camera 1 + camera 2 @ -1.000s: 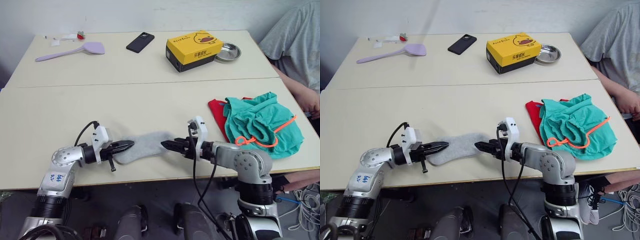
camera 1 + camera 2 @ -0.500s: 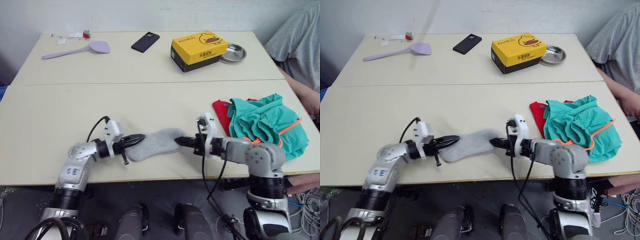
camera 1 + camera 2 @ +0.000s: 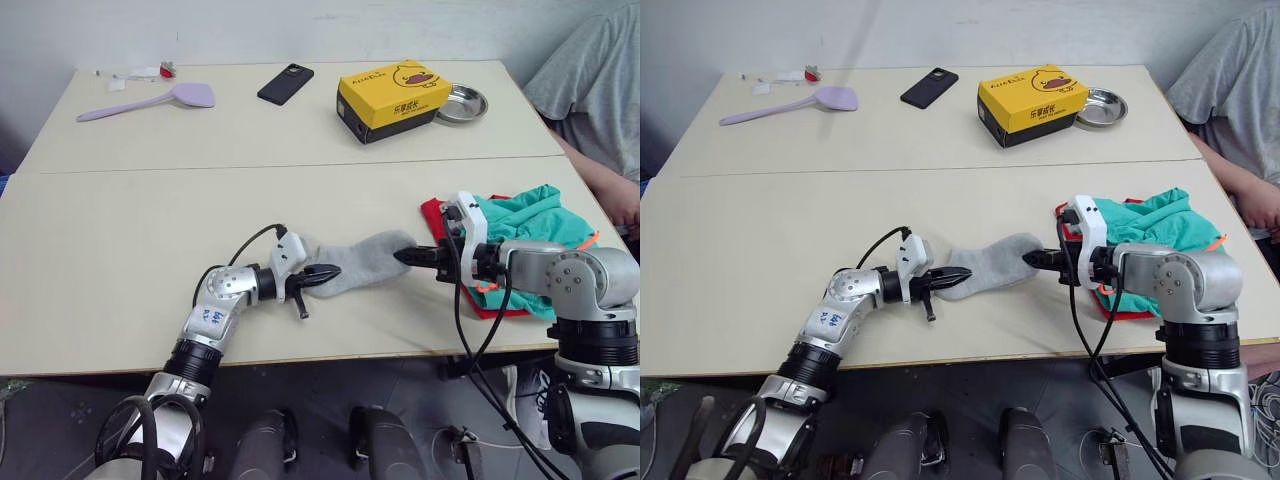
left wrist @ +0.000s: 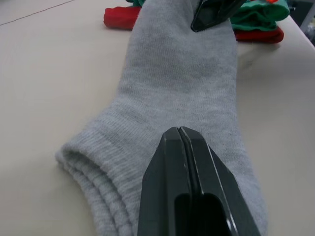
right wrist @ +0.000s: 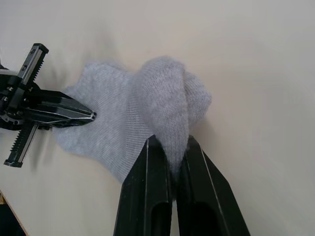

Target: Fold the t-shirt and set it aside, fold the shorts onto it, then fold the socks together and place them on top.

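The socks (image 3: pixel 362 262) are now held stretched between the two arms, just beside the folded pile. A second ago they were lying further away from it, near the table's front edge. The left gripper (image 3: pixel 323 276) is closed tight on the cuff end, and the right gripper (image 3: pixel 405 257) pinches the toe end. The shorts (image 3: pixel 530 222) lie on the t-shirt (image 3: pixel 436 213), so both garments look finished. I think the socks are being carried toward the pile, and folding them together and placing them on top of the shorts remain.
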Motion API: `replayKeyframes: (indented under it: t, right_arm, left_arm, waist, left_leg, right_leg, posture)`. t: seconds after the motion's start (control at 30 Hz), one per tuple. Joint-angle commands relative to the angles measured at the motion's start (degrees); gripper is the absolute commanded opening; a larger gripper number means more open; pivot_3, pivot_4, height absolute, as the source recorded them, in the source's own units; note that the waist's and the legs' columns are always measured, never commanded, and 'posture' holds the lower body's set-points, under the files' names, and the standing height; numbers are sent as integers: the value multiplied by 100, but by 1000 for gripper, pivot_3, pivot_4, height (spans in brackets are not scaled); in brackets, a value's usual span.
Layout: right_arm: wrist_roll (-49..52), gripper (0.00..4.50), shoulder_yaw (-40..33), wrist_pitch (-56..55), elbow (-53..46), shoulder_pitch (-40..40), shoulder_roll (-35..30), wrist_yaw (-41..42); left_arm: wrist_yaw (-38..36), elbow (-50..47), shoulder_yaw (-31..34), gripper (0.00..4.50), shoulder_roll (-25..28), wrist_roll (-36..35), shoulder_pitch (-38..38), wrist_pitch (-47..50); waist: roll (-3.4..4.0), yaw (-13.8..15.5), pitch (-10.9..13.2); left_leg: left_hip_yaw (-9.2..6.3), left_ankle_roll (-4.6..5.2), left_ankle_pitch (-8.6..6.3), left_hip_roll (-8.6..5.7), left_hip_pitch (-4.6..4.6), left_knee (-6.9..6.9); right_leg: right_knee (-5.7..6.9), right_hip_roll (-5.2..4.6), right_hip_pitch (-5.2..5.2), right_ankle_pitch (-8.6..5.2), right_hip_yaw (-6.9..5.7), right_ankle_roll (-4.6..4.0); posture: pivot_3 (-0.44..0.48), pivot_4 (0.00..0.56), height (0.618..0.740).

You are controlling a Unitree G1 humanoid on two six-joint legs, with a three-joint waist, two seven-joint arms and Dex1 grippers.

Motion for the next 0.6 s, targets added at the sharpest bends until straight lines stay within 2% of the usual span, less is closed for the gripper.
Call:
replayKeyframes:
  t: [0.03, 0.17, 0.3, 0.6]
  right_arm:
    - [-29, 35, 198, 275, -168, -210, -133, 31]
    - [-5, 35, 238, 591, -305, -335, -60, -61]
    - [72, 35, 102, 1015, -469, -684, 346, -311]
    - [40, 35, -91, 1579, -490, -1040, 1123, -642]
  left_arm:
    - [351, -22, 93, 0, -265, -69, 125, 205]
    - [412, -358, 64, 0, -279, -47, 441, 400]
    - [528, -655, 215, 0, -148, -106, 744, 647]
    - [639, -849, 383, 0, -82, -269, 840, 990]
  waist:
    - [0, 2, 0]
    - [0, 6, 0]
    - [5, -32, -3]
    - [7, -26, -4]
  left_leg:
    - [-1, 0, 0, 0, 0, 1]
    - [-5, 2, 0, -2, -1, 3]
    - [-2, 2, 0, 0, 3, 1]
    - [-1, -3, 2, 6, 4, -2]
  right_leg:
    - [0, -7, 1, 0, 0, 0]
    - [1, -21, 3, 1, -3, 2]
    - [2, -21, 2, 1, -2, 2]
    - [3, -13, 1, 1, -1, 1]
  posture:
    - [0, 150, 740]
    - [0, 150, 740]
    - [0, 150, 740]
    - [0, 150, 740]
